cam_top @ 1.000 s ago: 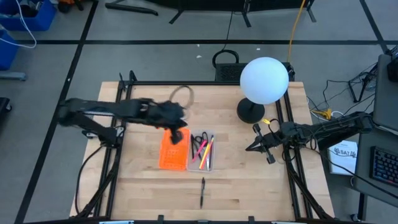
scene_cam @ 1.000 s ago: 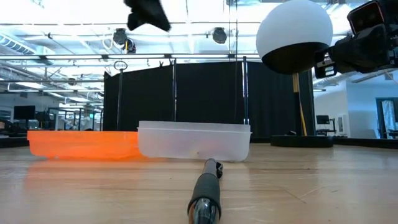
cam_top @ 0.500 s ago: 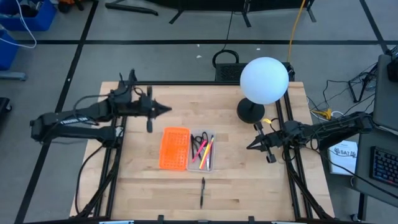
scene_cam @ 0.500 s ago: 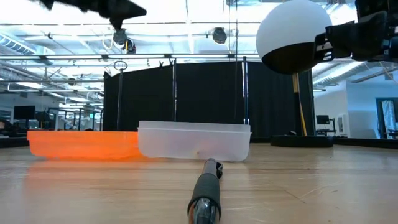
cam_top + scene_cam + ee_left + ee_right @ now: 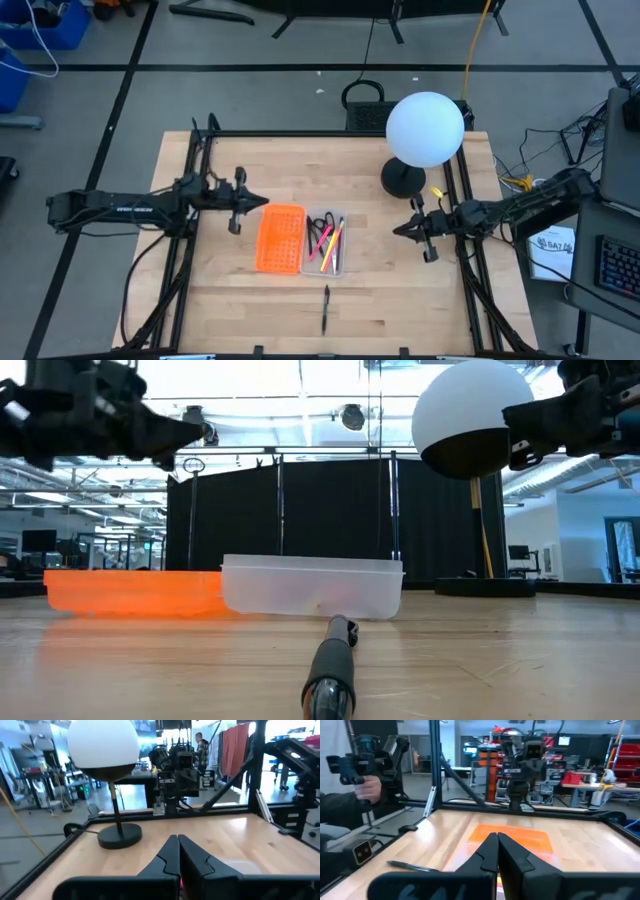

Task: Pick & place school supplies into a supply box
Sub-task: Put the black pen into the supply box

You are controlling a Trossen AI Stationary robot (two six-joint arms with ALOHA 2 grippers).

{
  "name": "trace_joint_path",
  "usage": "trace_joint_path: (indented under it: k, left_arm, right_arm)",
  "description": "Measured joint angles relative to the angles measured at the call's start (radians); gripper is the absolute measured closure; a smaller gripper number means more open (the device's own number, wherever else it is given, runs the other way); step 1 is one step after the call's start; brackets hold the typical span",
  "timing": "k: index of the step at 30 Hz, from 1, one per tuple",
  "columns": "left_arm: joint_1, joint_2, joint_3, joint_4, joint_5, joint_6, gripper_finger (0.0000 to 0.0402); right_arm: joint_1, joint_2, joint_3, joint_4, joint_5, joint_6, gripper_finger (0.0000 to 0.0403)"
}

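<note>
clear supply box (image 5: 325, 243) holding pens; one black pen (image 5: 325, 308) loose on table. left gripper (image 5: 262, 205), right gripper (image 5: 397, 227) — both clenched, empty. next, likely: open, reach pen.

Robotics lab or workshop. Wooden desk (image 5: 380, 290) in a black metal frame (image 5: 330, 133), taped floor lines, loose cables (image 5: 515, 180). Beyond it: black curtains (image 5: 290, 520), overhead lights, equipment racks (image 5: 497, 770), red bins (image 5: 622, 770), another robot rig.
</note>
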Motion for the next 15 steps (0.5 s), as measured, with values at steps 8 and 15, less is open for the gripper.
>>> trace_joint_path:
  k: [8, 15]
  left_arm:
    - [0.006, -0.233, -0.106, -0.155, -0.017, 0.078, 0.0400]
    - [0.013, -0.267, -0.107, -0.221, -0.016, 0.099, 0.0392]
  right_arm:
    - [0.078, 0.102, 0.273, -0.186, 0.204, -0.045, 0.0403]
    - [0.108, 0.387, 0.629, -0.385, 0.295, -0.012, 0.0403]
